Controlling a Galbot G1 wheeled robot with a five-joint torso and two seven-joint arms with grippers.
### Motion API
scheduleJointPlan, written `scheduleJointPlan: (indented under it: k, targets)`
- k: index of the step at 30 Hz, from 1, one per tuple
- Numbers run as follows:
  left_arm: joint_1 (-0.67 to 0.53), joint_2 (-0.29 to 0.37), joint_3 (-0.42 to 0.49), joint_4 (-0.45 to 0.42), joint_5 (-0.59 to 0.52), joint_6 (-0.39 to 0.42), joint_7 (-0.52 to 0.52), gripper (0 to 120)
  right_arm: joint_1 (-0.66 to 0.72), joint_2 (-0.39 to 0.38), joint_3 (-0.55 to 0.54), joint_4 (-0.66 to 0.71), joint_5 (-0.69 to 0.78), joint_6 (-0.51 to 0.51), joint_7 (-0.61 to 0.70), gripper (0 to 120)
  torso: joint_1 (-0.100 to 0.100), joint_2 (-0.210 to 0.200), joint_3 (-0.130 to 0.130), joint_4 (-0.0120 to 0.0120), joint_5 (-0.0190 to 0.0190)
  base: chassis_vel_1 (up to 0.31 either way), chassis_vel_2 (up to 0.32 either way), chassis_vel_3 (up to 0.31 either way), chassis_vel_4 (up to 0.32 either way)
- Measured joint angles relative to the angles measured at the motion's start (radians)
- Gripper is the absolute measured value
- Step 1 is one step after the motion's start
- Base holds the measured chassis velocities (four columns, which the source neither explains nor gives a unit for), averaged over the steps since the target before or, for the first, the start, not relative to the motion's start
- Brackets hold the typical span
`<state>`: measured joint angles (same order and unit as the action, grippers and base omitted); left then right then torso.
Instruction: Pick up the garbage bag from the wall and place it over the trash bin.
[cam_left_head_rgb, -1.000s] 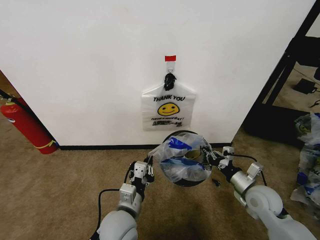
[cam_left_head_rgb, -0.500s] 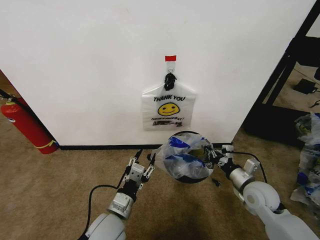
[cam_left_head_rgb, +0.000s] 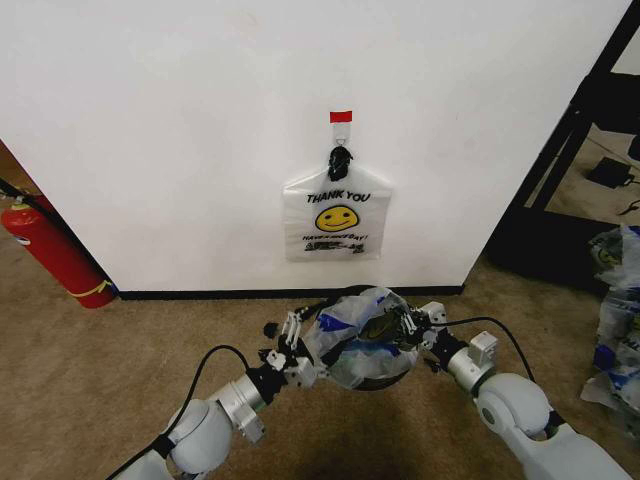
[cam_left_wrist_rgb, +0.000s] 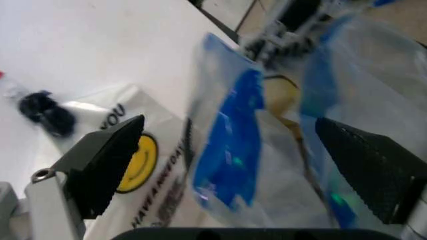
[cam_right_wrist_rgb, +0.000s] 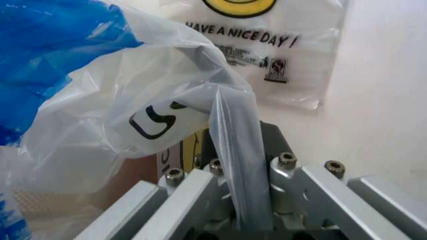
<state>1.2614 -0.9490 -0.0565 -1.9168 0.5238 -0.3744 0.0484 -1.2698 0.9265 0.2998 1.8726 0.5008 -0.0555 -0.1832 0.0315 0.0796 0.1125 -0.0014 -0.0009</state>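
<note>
The garbage bag (cam_left_head_rgb: 355, 335), thin translucent plastic with blue patches, is spread over the trash bin (cam_left_head_rgb: 378, 381), whose dark mesh shows under it. My right gripper (cam_left_head_rgb: 408, 325) is shut on the bag's right edge, and a pleat of plastic (cam_right_wrist_rgb: 233, 150) is pinched in my right gripper (cam_right_wrist_rgb: 237, 192). At the bag's left side, my left gripper (cam_left_head_rgb: 297, 345) is open. In the left wrist view a blue patch (cam_left_wrist_rgb: 230, 145) hangs between my left gripper's (cam_left_wrist_rgb: 227, 125) spread fingers. A similar flat smiley bag (cam_left_head_rgb: 337, 215) hangs by black-knotted handles on the wall (cam_left_head_rgb: 180, 130).
A red fire extinguisher (cam_left_head_rgb: 50, 250) leans at the wall's left end. A black frame (cam_left_head_rgb: 575, 130) and dark gear stand at the right. More plastic bags (cam_left_head_rgb: 618, 300) lie at the right edge. Brown carpet (cam_left_head_rgb: 120, 350) is open on the left.
My left arm has moved right, up to the bag's left side. The right gripper has moved slightly left and back with the bag, which now sits lower over the bin.
</note>
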Motion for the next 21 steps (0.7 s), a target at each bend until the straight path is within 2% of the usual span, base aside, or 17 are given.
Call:
scheduleJointPlan:
  k: [5,7,9,12,18,21]
  targets:
    - [-0.01,-0.004,0.008,0.009,0.003,0.013,-0.004,79,0.004,-0.005,-0.001,-0.007,-0.074,0.043,-0.018,1,0.0,0.0,0.0,-0.0001,0.0,0.0,0.0,0.0,0.0]
    - [-0.011,-0.004,0.008,0.009,0.002,0.016,-0.005,77,0.004,-0.005,-0.002,-0.007,-0.084,0.047,-0.021,1,0.0,0.0,0.0,-0.0001,0.0,0.0,0.0,0.0,0.0]
    - [-0.013,-0.004,0.01,0.009,0.0,0.024,-0.007,66,0.003,-0.006,-0.003,-0.009,-0.119,0.061,-0.03,1,0.0,0.0,0.0,0.0,0.0,0.0,0.0,0.0,0.0]
    - [-0.014,-0.003,0.012,0.009,-0.002,0.029,-0.007,58,0.003,-0.006,-0.003,-0.01,-0.134,0.068,-0.036,1,0.0,0.0,0.0,0.0,0.0,0.0,0.0,0.0,0.0]
    - [-0.022,-0.005,0.022,0.016,-0.004,0.036,-0.007,32,0.0,-0.006,-0.007,-0.006,-0.141,0.072,-0.04,1,0.0,0.0,0.0,0.0,0.0001,0.0,0.0,0.0,0.0]
    - [-0.022,-0.005,0.022,0.016,-0.005,0.037,-0.007,29,0.0,-0.006,-0.007,-0.006,-0.14,0.072,-0.04,1,0.0,0.0,0.0,-0.0001,0.0,0.0,0.0,0.0,0.0]
